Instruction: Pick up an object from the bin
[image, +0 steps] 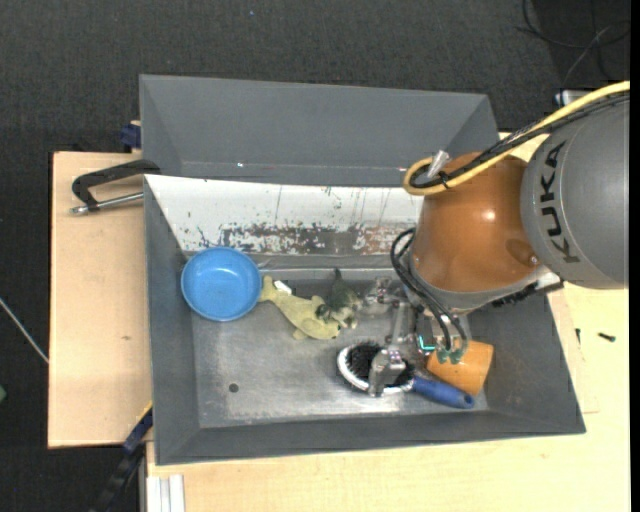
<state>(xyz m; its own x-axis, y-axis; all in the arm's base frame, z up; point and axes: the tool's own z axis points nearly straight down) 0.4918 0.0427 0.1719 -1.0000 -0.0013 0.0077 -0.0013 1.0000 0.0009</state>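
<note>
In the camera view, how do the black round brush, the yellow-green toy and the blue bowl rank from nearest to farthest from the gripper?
1. Black round brush: right beside the gripper, toward the view's left.
2. Yellow-green toy: in the bin's middle, further up and left in the view.
3. Blue bowl: at the view's far left, near the bin's wall.

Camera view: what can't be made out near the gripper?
All in the camera view:
- Gripper: its tip blends into the black brush below; contact unclear.
- Orange cup: upper side hidden by the arm's wrist.
- Blue handle: left end hidden behind the gripper.
- Dark thing by the yellow toy: too small to name.
</note>
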